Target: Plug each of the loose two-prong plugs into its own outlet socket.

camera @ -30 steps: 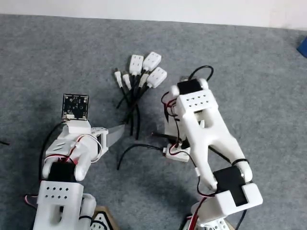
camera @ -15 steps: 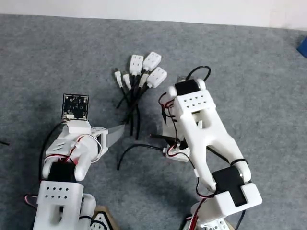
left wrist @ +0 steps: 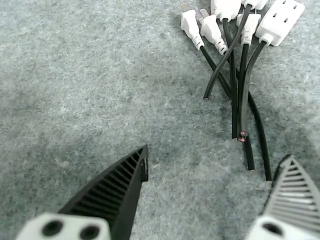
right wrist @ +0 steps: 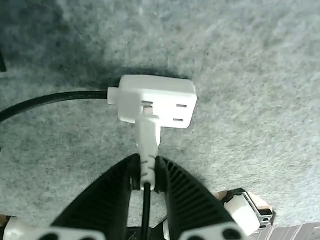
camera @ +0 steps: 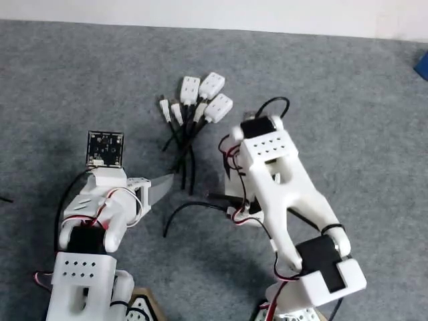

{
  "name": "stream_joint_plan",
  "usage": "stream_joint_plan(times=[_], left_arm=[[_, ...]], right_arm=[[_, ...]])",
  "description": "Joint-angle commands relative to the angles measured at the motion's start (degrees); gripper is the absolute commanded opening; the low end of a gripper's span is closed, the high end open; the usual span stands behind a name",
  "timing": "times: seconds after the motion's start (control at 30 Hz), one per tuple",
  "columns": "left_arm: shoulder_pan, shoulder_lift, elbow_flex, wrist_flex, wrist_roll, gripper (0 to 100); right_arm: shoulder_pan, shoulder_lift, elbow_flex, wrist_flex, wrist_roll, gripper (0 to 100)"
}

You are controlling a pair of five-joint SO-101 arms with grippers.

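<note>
No text, label, brand, number or sign is legible at this moment: none on any outlet socket (right wrist: 170,92), none on any two-prong plug (right wrist: 149,136), none on the small square circuit board (camera: 105,148).

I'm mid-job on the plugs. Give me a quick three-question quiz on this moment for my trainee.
1. True or false: the left gripper is open, with nothing between its fingers.
2. Multiple choice: what is the right gripper shut on? A) a white plug B) a pen C) nothing
3. Fill in: in the right wrist view, the white plug's front end meets the face of a white ____.

Key
1. True.
2. A.
3. outlet socket
</note>
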Motion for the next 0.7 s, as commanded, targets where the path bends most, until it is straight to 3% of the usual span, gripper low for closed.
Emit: stream_joint_plan(times=[0.0,0.67], left_arm=[[-0.4,-0.75,-0.31,-1.05,0.18,39],[-0.4,-0.75,-0.31,-0.88,0.18,39]], right_arm=[[-0.31,-0.66,0.75,-1.19,0.62,0.6],[-0.4,-0.57,7.87,-9.8,2.9,0.8]])
